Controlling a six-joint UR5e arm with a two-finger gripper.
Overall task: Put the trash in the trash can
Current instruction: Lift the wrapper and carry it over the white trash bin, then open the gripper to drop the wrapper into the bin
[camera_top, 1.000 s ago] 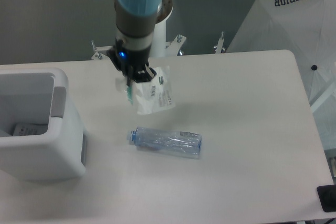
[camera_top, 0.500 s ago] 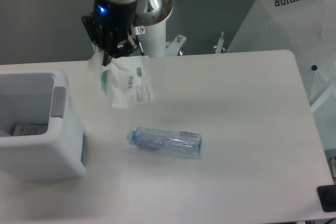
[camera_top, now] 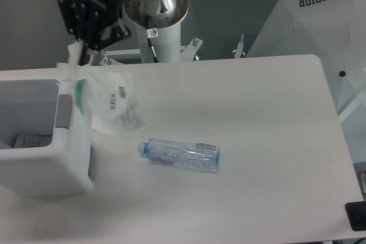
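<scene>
My gripper (camera_top: 80, 50) is high at the back left, shut on the top corner of the crumpled white plastic wrapper (camera_top: 108, 104). The wrapper hangs below it with its barcode label facing the camera and a green mark at its left edge. It dangles just right of the trash can's right rim, partly in front of that wall. The white trash can (camera_top: 68, 158) stands at the left edge with a grey side panel. The crushed clear bottle (camera_top: 180, 155) with a blue cap lies on its side on the table, to the right of the can.
A flat pale item (camera_top: 26, 141) lies inside the trash can. The arm's white base column (camera_top: 155, 21) rises behind the table's far edge. A white umbrella marked SUPERIOR (camera_top: 320, 27) leans at the right, beyond the table.
The gripper has carried the wrapper left and slightly up, from over the table's middle back toward the trash can's right rim. The bottle has not moved.
</scene>
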